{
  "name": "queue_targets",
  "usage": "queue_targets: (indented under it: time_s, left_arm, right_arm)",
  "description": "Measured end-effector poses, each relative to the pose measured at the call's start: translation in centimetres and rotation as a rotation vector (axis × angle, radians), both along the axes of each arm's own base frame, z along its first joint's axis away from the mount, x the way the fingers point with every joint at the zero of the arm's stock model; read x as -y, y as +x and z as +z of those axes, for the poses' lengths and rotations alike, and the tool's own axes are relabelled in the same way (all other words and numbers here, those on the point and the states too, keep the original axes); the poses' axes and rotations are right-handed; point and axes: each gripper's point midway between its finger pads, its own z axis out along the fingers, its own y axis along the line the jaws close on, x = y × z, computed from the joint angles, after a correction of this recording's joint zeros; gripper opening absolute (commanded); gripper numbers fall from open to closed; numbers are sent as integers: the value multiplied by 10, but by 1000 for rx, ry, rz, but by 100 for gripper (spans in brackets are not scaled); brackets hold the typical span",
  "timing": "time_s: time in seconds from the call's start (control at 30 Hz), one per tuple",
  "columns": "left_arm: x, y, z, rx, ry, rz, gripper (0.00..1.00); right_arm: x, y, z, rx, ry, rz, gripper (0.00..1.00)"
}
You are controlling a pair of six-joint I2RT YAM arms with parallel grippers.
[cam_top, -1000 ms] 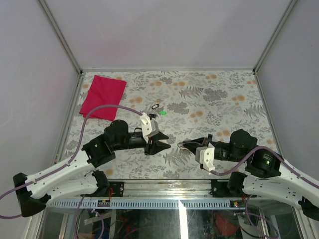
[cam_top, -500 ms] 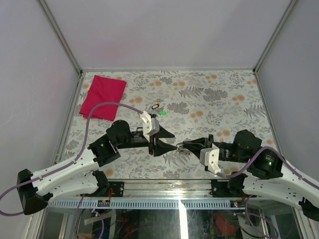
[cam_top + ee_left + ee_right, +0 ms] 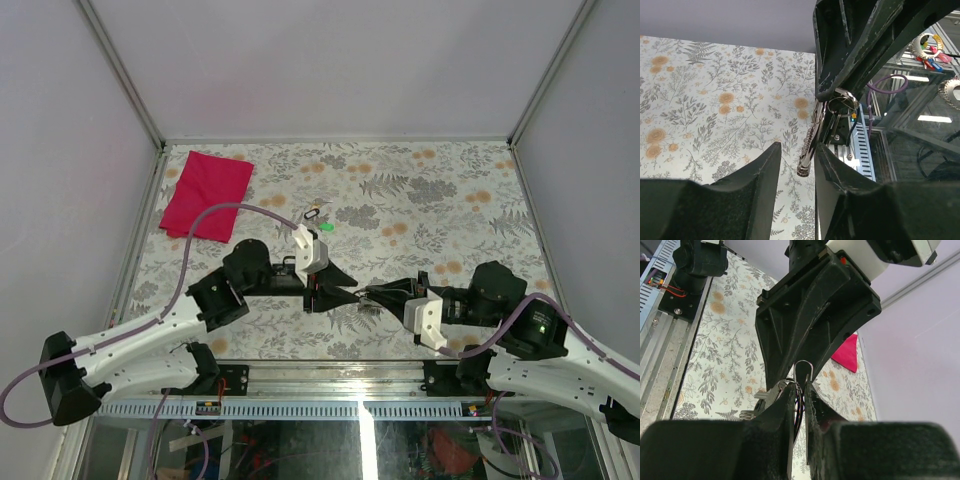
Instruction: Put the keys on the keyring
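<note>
My right gripper (image 3: 800, 386) is shut on the keyring (image 3: 803, 369), a thin silver wire loop sticking up from between its fingers. Smaller silvery pieces (image 3: 756, 405) hang off the ring at the left. In the top view both grippers meet nose to nose over the table's near middle, the left gripper (image 3: 352, 291) and the right gripper (image 3: 370, 294). In the left wrist view the ring (image 3: 841, 101) hangs under the right fingers, and a silvery shaft (image 3: 808, 150) dangles between my left gripper's (image 3: 797, 148) open jaws, close to the right finger. The keys (image 3: 314, 212) lie further back on the table.
A red cloth (image 3: 207, 195) lies at the table's far left corner. A tiny bright green piece (image 3: 326, 227) sits beside the loose keys. Grey walls enclose the flowered table (image 3: 450, 190), and a metal rail (image 3: 330, 370) runs along its near edge.
The left arm has swung right and forward until its fingers meet the right gripper's. Its jaws widened, then narrowed again. The right gripper stayed in place, still holding the ring.
</note>
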Motion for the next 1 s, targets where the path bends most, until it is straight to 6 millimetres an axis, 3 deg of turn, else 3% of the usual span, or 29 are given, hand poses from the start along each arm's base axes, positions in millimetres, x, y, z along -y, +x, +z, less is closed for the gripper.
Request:
queue_targets:
  time_s: [0.13, 0.27, 0.53, 1.0]
  left_arm:
    - [3, -2, -4, -8, 8, -21, 19]
    - [4, -5, -6, -13, 12, -41, 1]
    - [4, -10, 3, -9, 9, -69, 0]
    - [-6, -10, 10, -10, 73, -47, 0]
  right_arm:
    - [0, 0, 1, -3, 6, 1, 0]
    - [0, 0, 0, -4, 6, -1, 0]
    - [1, 0, 8, 9, 53, -6, 2]
    - [0, -1, 12, -23, 182, -15, 19]
